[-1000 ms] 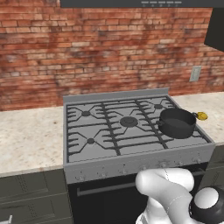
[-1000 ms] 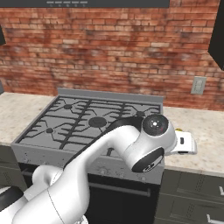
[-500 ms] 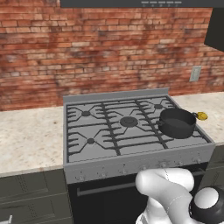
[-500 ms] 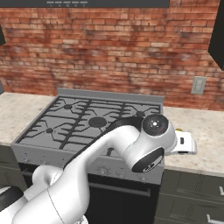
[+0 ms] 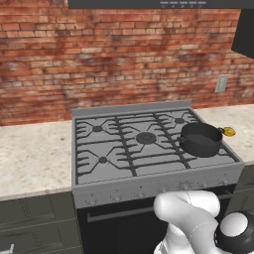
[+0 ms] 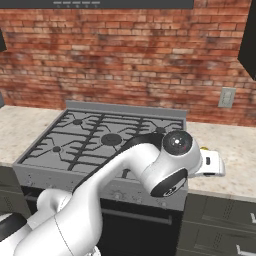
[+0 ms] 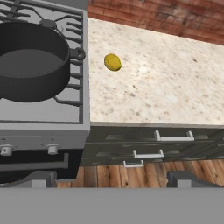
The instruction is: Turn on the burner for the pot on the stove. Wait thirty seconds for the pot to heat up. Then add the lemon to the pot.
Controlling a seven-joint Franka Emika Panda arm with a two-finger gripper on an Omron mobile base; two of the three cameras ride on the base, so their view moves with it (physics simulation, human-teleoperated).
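The dark pot [image 5: 201,139] stands on the front right burner of the grey stove [image 5: 114,154], with nothing in it. Just right of the stove, the small yellow lemon [image 5: 228,131] lies on the speckled counter. In the hand view the pot [image 7: 30,61] is at the upper left and the lemon [image 7: 113,62] lies right of its side handle. My gripper [image 7: 112,180] hangs open in front of the counter edge, its fingertips [image 7: 40,179] wide apart and holding nothing. It is short of both lemon and pot. My arm hides the pot in the right base view.
Two small stove knobs [image 7: 52,149] sit on the front panel below the pot. Drawers with white handles [image 7: 174,136] run under the counter [image 7: 166,83]. A brick wall [image 5: 124,59] stands behind the stove, and a wall outlet [image 5: 222,83] is at the right.
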